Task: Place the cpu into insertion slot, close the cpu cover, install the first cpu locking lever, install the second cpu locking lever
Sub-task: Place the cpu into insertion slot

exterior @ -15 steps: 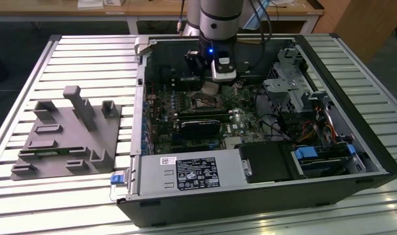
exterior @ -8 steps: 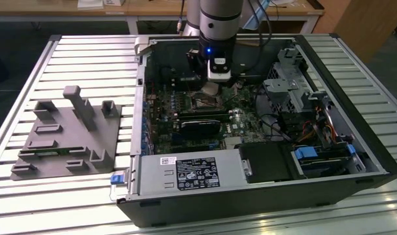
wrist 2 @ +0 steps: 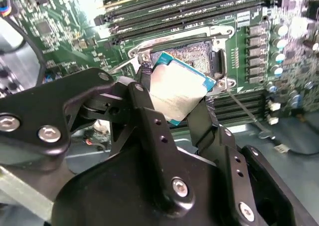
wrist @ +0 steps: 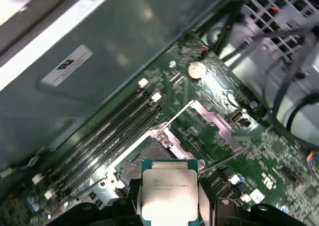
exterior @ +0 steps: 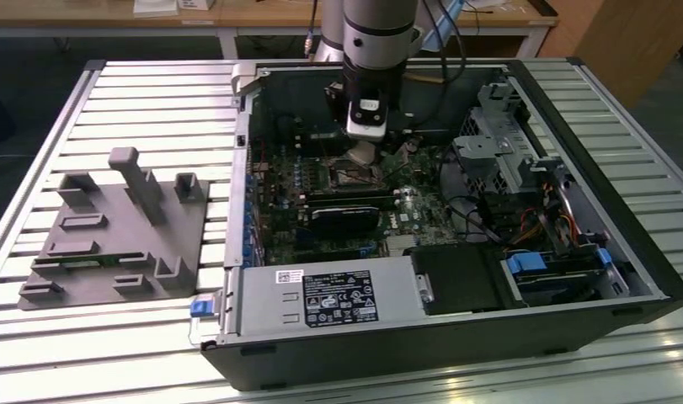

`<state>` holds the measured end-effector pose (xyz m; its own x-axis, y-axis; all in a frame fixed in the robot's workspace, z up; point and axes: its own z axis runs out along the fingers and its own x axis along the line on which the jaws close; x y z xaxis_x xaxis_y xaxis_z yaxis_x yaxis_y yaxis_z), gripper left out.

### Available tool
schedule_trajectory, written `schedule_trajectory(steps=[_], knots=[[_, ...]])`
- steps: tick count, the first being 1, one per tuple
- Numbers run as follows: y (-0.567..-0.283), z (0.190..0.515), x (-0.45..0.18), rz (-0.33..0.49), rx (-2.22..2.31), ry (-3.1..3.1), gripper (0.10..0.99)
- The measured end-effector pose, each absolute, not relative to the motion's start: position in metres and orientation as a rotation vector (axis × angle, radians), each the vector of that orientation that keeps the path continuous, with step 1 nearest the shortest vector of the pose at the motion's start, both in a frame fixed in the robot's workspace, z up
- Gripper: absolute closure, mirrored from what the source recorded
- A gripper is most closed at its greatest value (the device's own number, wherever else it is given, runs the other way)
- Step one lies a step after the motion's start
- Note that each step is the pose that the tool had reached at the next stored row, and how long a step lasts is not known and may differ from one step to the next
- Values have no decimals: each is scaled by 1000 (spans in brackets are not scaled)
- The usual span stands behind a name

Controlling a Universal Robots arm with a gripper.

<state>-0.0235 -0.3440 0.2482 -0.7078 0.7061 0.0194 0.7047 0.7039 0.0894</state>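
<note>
The fingers (wrist 2: 149, 121) pinch the cpu (wrist 2: 177, 91) just over the insertion slot (wrist 2: 194, 54).
The cpu is a small flat square, pale silver on top with a blue-green edge; the fingers squeeze it from two sides; it is not in the slot yet; the first wrist view shows the cpu cover (wrist: 217, 123) flipped open beside the slot; the exterior view shows the arm (exterior: 370, 34) reaching down into the open computer case (exterior: 454, 337) on the counter (exterior: 150, 101), with a grey holder block (exterior: 116, 236) close beside the case.
</note>
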Motion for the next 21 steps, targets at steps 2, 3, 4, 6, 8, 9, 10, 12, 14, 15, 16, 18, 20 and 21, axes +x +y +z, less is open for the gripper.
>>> schedule_trajectory(steps=[2, 3, 4, 6, 8, 9, 10, 12, 14, 15, 16, 18, 20, 21], knots=[[-344, 248, -23, 140, 1245, 2861, 549], [-344, 248, -23, 140, 1271, 2849, 549], [-344, 248, -23, 140, 1296, 2837, 549], [-344, 248, -23, 139, 1348, 2811, 549], [-344, 248, -23, 138, 1398, 2784, 549], [-344, 247, -23, 138, 1423, 2771, 549], [-344, 247, -23, 138, 1448, 2757, 549], [-344, 247, -23, 137, 1496, 2729, 549], [-344, 247, -23, 136, 1544, 2701, 549], [-344, 247, -23, 136, 1570, 2685, 549], [-344, 247, -23, 135, 1594, 2670, 549], [-344, 247, -23, 134, 1641, 2639, 549], [-344, 247, -23, 133, 1688, 2608, 549], [-344, 247, -23, 133, 1710, 2592, 549]])
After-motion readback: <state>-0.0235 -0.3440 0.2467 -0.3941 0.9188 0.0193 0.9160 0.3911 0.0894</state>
